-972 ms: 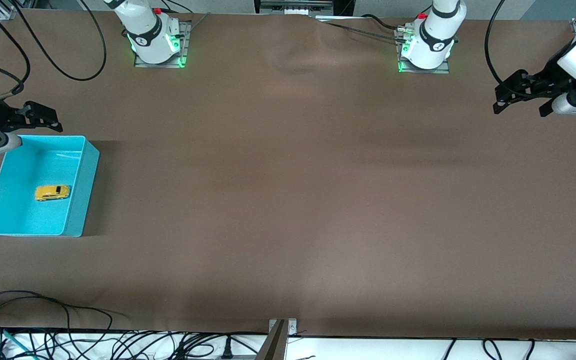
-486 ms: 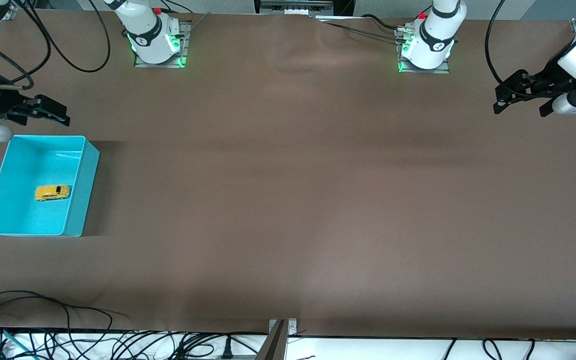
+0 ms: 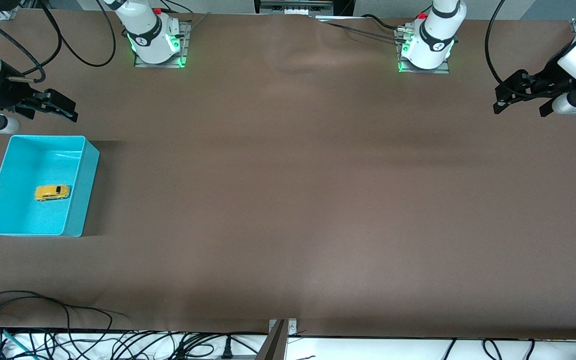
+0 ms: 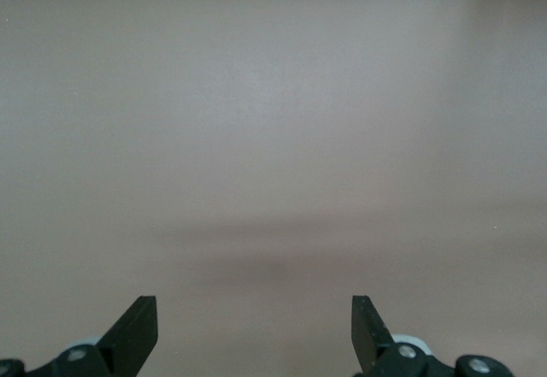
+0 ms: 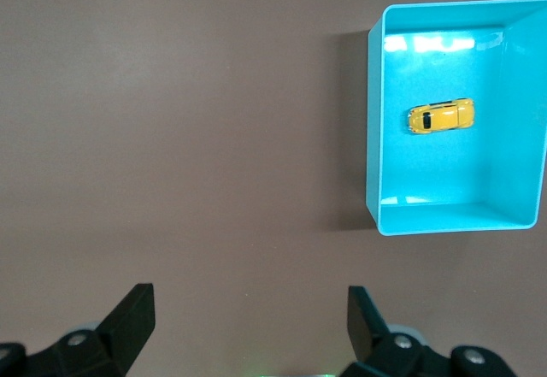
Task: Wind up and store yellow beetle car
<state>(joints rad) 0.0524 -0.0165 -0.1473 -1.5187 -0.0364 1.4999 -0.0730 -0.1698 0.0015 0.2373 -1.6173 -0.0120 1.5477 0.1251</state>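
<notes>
Currently the brown worktop [image 3: 288, 200] carries a turquoise bin [image 3: 85, 187] at the right arm's end. Inside the bin, on its floor, the yellow beetle car [image 3: 52, 192] sits on its wheels. Right gripper [image 3: 50, 106] hangs over bare worktop beside the bin, fingers released, grasping nothing. Left gripper [image 3: 520, 97] waits over the left arm's end, fingers likewise released.

Yellow beetle car [image 3: 52, 192] [image 5: 440, 117] sat upright on its wheels inside the turquoise bin [image 3: 84, 185] [image 5: 373, 138], near the middle of the floor, at the right arm's end of the table. Rounded body, dark windows.
</notes>
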